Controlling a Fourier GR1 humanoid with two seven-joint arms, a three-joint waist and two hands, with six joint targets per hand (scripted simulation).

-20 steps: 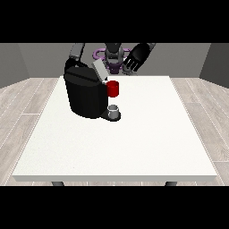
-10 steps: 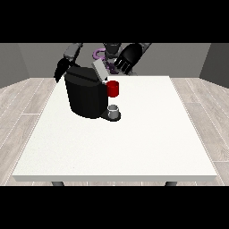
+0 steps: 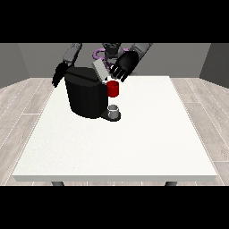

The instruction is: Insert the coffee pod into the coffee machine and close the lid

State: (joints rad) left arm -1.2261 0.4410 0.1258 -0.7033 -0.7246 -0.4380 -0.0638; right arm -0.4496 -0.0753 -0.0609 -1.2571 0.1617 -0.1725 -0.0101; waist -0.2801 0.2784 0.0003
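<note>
Two black hands work at the far side of the white table (image 3: 134,147). The hand at the view's right (image 3: 124,65) hangs with its fingers spread apart and pointing down, just to the right of the raised grey lid (image 3: 100,70). The hand at the view's left (image 3: 58,74) sits beside the far left edge of the coffee machine (image 3: 85,96), mostly in view, but its fingers cannot be made out. The lid stands tilted up over the black machine's top. At the machine's right front shows a red part (image 3: 113,88), and below it a small grey cup (image 3: 114,111) rests on the base. No separate coffee pod can be picked out.
</note>
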